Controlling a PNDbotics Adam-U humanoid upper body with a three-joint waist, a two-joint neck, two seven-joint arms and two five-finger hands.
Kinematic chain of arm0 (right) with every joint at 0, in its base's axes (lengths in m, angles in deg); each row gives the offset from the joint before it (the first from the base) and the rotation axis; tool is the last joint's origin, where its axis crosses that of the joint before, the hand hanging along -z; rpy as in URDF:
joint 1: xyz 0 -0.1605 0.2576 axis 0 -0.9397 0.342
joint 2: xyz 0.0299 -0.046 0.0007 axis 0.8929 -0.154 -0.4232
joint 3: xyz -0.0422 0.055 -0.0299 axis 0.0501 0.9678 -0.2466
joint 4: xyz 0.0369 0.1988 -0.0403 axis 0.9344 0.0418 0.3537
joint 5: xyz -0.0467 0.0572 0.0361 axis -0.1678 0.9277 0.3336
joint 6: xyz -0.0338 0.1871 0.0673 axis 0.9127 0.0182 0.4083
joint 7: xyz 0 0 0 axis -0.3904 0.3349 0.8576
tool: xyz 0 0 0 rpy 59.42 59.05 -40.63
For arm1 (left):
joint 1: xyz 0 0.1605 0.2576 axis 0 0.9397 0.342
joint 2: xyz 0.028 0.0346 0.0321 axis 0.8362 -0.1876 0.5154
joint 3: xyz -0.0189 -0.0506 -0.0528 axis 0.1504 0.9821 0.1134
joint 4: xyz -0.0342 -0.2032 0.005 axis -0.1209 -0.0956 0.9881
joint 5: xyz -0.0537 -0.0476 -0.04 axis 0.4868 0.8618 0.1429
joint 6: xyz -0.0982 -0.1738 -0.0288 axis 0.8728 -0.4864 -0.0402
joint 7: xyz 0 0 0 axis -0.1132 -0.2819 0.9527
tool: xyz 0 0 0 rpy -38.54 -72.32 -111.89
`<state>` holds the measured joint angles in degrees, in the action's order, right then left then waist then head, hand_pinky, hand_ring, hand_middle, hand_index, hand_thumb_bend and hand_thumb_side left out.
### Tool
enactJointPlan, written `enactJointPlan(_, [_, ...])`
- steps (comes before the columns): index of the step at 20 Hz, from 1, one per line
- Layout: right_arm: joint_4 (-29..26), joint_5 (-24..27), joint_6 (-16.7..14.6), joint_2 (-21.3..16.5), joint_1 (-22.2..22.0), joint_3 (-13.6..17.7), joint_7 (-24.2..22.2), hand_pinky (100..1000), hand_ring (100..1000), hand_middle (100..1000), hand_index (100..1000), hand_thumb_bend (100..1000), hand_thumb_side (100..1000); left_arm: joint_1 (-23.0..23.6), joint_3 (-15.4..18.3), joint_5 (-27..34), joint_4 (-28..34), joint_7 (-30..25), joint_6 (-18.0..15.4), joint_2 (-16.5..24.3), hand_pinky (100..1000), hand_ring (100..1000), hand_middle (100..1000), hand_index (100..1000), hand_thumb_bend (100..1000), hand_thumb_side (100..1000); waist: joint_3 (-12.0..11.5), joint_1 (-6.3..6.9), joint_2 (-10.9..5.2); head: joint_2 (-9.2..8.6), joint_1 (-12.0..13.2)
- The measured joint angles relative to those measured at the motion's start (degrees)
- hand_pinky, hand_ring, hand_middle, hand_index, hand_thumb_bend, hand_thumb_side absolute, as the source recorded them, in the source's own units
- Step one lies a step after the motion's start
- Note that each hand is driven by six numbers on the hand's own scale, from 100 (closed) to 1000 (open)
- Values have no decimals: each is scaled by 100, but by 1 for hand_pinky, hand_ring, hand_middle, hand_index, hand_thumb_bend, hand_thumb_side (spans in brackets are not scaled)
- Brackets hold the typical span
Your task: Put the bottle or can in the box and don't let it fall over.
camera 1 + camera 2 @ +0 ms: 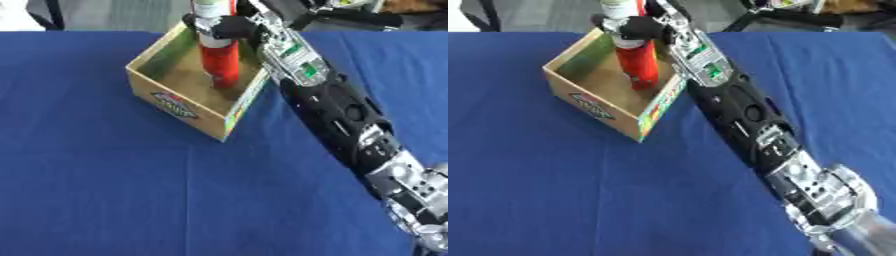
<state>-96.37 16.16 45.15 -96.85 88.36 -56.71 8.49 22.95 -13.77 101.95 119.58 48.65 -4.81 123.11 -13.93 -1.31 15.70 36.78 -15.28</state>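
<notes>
black arm (341,112), green board, silver joints

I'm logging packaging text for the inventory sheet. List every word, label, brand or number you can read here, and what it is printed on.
None can be read.
Box: an oval logo on the front wall, lettering too blurred.
Box corner edge: coloured print, illegible.
Red bottle, held by the right hand: white upper label, no legible text.
</notes>
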Motion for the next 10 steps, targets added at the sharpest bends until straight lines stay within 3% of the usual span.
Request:
enactJointPlan(2, [0, -158, -72, 1, -20, -21, -93, 1000, 992, 833, 923, 618, 100, -2, 0, 0, 1, 0, 1, -1, 825, 781, 741, 873, 571, 571, -8, -13, 0, -21, 0])
enactJointPlan(4, [0, -302, -125, 1, -25, -22, -246, 1000, 1000, 876, 963, 661, 100, -2, 0, 0, 1, 1, 1, -1, 825, 781, 740, 873, 572, 572, -9, -27, 0, -23, 2])
enactJointPlan(10, [69, -570, -130, -28, -131, 66, -626, 1000, 1000, 878, 965, 671, 100, 25, 0, 0, 1, 3, 3, -3, 825, 781, 741, 873, 572, 573, 21, -31, -1, -23, 35])
